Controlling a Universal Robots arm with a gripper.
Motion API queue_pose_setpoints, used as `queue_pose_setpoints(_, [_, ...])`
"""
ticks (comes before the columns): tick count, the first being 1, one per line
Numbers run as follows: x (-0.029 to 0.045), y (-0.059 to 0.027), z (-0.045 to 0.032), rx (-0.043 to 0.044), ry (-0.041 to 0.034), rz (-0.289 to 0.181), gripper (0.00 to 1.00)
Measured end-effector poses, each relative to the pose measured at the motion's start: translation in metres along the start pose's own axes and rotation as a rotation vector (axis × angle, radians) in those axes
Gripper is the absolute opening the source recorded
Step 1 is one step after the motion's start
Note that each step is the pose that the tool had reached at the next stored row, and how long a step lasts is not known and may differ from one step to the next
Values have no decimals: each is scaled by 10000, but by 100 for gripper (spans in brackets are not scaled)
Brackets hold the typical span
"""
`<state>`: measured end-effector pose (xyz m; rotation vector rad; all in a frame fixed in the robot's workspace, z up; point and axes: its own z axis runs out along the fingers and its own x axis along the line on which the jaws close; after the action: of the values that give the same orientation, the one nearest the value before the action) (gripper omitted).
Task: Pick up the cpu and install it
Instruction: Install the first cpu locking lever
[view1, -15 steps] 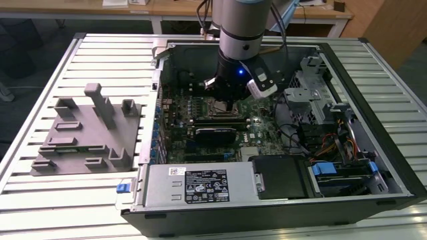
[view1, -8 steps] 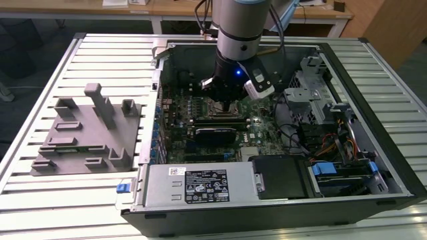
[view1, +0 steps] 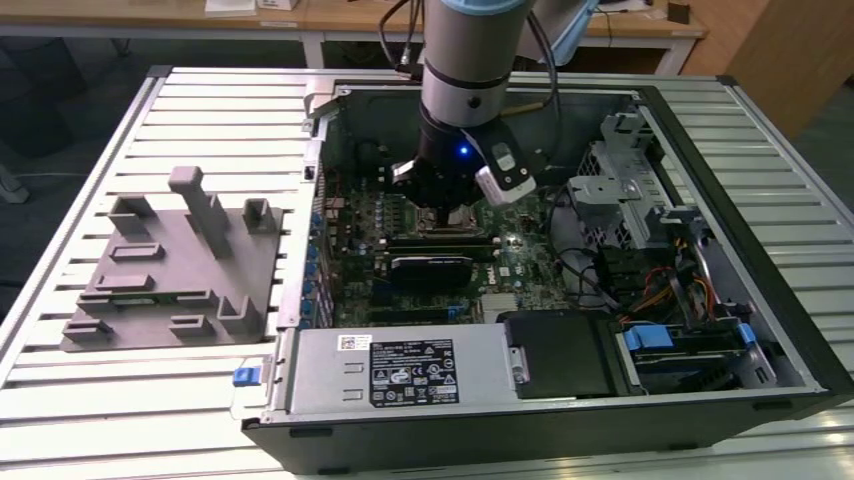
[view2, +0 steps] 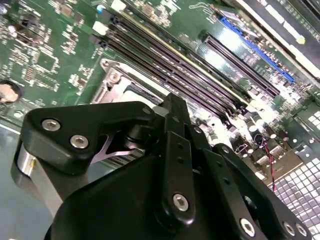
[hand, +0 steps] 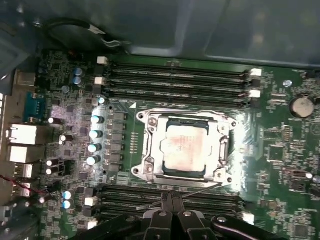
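The cpu, a flat square chip with a silvery top, lies inside the socket frame on the green motherboard. The metal bracket surrounds it on all sides. My gripper hovers just beside the socket over the memory slots, its two black fingers pressed together with nothing between them. In the exterior view the gripper hangs straight down inside the open computer case, right above the socket. In the second wrist view the black fingers cover most of the socket frame.
Memory slots run along both sides of the socket. The case walls, the drive cage, cables and the power supply crowd the board. A grey fixture stands on the slatted table at the exterior view's left.
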<state>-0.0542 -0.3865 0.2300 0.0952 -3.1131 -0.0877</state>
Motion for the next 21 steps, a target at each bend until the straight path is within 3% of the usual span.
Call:
queue_pose_setpoints(7, [16,-5,94,-25,36,1,11])
queue_pose_setpoints(13, [31,-45,116,-279,19,13,11])
queue_pose_setpoints(21, [95,-110,121,-517,6,11,11])
